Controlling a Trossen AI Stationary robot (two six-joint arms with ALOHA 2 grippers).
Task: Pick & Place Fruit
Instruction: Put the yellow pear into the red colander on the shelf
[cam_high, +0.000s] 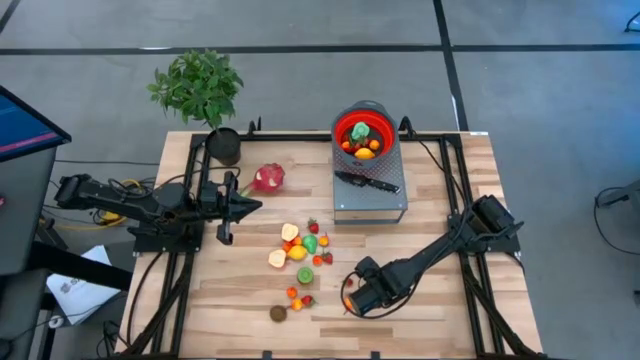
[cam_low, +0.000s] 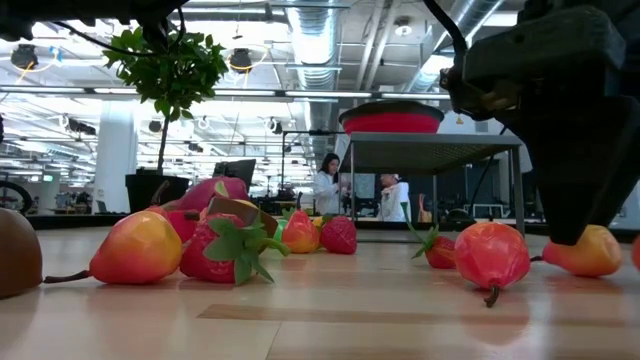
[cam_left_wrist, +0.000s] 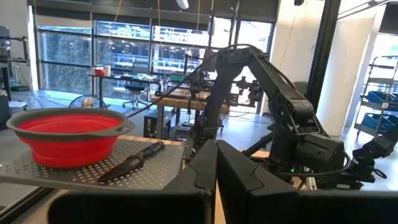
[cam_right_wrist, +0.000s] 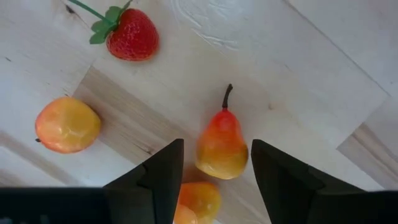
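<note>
Two dark fingers (cam_right_wrist: 155, 180) of our right gripper (cam_right_wrist: 214, 171) stand apart, low over the table (cam_high: 440, 320), straddling a red-orange toy pear (cam_right_wrist: 222, 146) without visibly touching it. Just beside it lie an orange fruit (cam_right_wrist: 67, 124), a strawberry (cam_right_wrist: 132, 37) and another orange piece (cam_right_wrist: 198, 202). Farther out, the red bowl (cam_high: 364, 133) holds fruit on a grey stand (cam_high: 370, 205); beside it lies the knife (cam_high: 366, 182). Our left gripper (cam_high: 245, 207) is closed, empty, near the dragon fruit (cam_high: 268, 178).

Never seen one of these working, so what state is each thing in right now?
Right claw: open, straddling a pear lying on the table.
Left claw: shut, empty, off the table.
Red bowl: holding fruit, on the stand.
Knife: lying flat beside the bowl.
</note>
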